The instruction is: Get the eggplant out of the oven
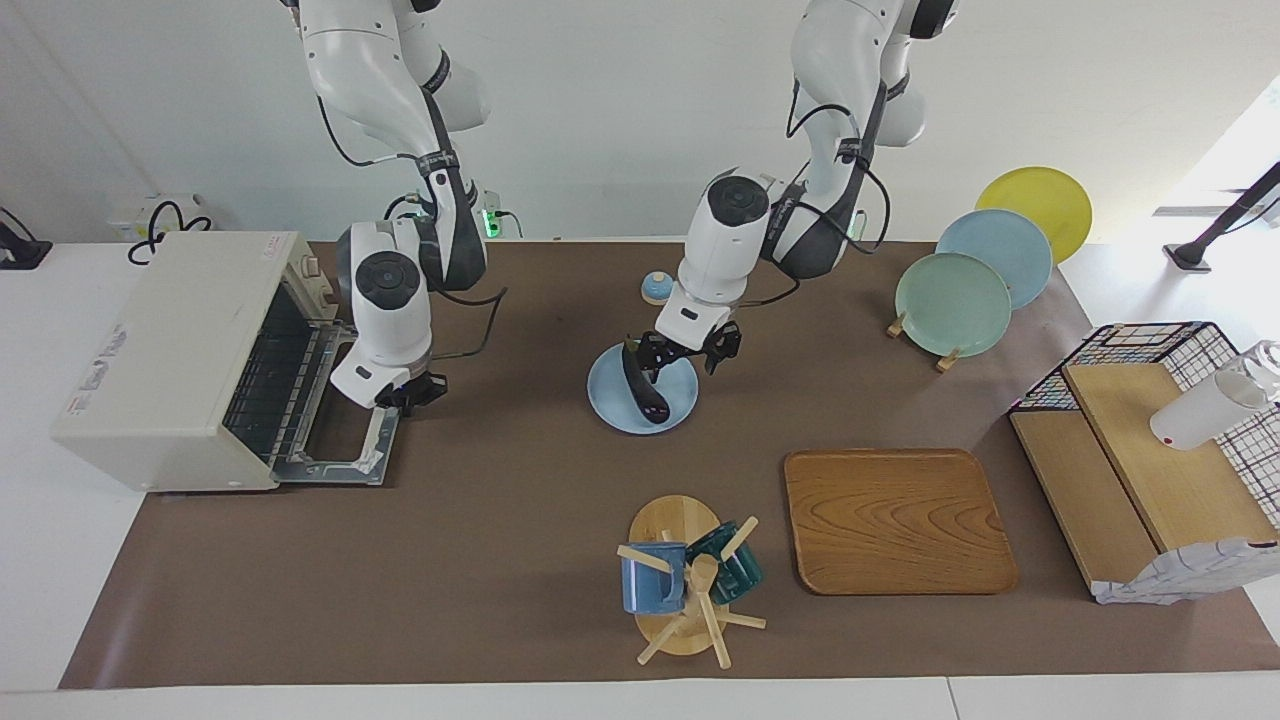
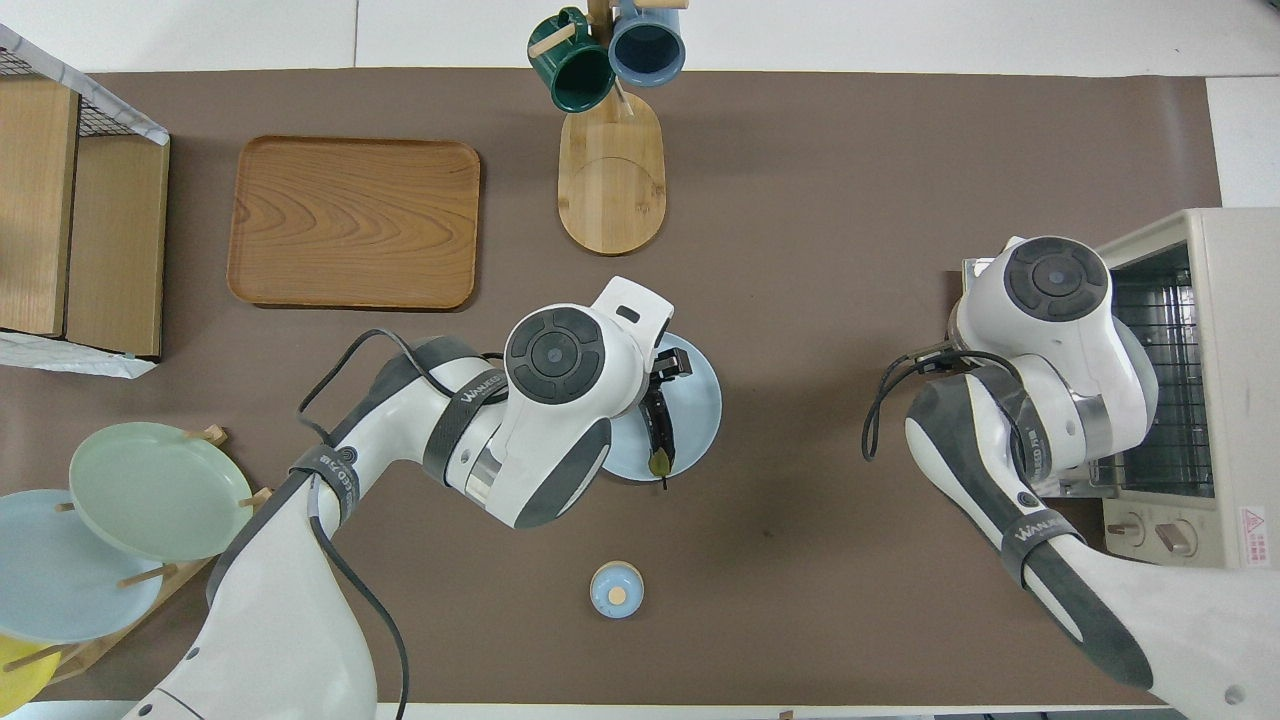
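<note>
The eggplant, slim and dark purple, lies on a light blue plate mid-table, outside the oven. My left gripper hangs open low over the plate, above the eggplant's rounded end; I cannot tell whether it touches. The cream oven stands at the right arm's end of the table, its door dropped open and its wire rack bare. My right gripper is shut on nothing, just over the open door's outer edge; its own wrist hides it in the overhead view.
A small blue bell sits nearer to the robots than the plate. A mug stand and a wooden tray lie farther out. A rack of plates and a wire basket with wooden shelves fill the left arm's end.
</note>
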Tool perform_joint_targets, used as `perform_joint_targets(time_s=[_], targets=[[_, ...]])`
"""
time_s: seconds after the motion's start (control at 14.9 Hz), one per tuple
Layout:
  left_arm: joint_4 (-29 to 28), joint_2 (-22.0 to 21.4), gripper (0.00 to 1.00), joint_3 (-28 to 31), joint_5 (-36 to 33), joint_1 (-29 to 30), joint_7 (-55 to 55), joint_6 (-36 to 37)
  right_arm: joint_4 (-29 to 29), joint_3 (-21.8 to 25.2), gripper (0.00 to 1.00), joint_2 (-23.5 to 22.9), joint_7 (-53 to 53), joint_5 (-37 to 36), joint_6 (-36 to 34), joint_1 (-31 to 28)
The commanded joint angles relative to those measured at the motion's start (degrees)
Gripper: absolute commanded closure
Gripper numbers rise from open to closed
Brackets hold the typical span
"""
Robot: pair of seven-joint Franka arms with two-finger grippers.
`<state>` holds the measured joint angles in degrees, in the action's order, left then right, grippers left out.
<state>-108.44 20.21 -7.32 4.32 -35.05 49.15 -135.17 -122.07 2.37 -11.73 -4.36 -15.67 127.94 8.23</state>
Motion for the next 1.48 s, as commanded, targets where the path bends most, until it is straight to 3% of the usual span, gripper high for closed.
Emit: perform_joint_targets(time_s=[0.0, 0.13, 0.47, 0.61, 0.67, 0.74, 0.81, 1.14, 1.35, 1.41], targets=[[0.0, 1.3, 0.00, 1.1, 0.7, -1.4, 0.9, -1.3, -1.8, 0.2, 1.00, 0.5, 3.3, -1.4, 2.1, -3.2], [-1.2, 1.8, 0.01, 1.1, 0.7, -2.1, 2.8, -4.8, -1.0, 0.2, 1.00, 0.6, 5.7, -2.7, 0.2, -2.9], [-1.9, 1.9, 0.25, 1.1, 0.7, -2.2, 3.1, -5.9, 6.4, 0.0, 1.00, 2.6, 10.7, -5.0, -11.7, -3.1], [-2.0, 1.9, 0.47, 1.1, 0.7, -2.2, 3.1, -5.9, 6.5, 0.2, 1.00, 4.9, 13.9, -4.9, -13.5, -3.8], [-2.0, 1.8, 0.65, 1.1, 0.7, -2.2, 3.2, -5.6, 6.5, 0.2, 1.00, 6.2, 15.3, -4.9, -14.7, -5.1], [-1.8, 1.8, 0.92, 1.2, 0.7, -2.1, 3.1, -5.2, 6.6, 0.2, 1.00, 7.3, 16.7, -4.9, -15.7, -5.7], [-1.4, 1.3, 1.00, 1.2, 0.7, -2.0, 2.9, -4.5, 6.7, 0.4, 1.00, 8.5, 18.0, -4.9, -16.8, -6.5], [2.8, -5.3, 1.00, 1.2, 0.6, 5.1, -2.4, 9.1, 6.7, 0.3, 1.00, 12.9, 24.6, -4.4, -19.7, -11.0], [11.1, -3.7, 1.00, 1.4, 0.6, 11.4, -9.3, 16.9, 9.4, 0.2, 1.00, 16.1, 24.6, -0.4, -26.0, -11.0], [12.5, -2.5, 1.00, 1.3, 0.6, 14.0, -11.3, 16.5, 11.8, 0.1, 0.90, 16.6, 24.4, 3.3, -28.7, -10.6]])
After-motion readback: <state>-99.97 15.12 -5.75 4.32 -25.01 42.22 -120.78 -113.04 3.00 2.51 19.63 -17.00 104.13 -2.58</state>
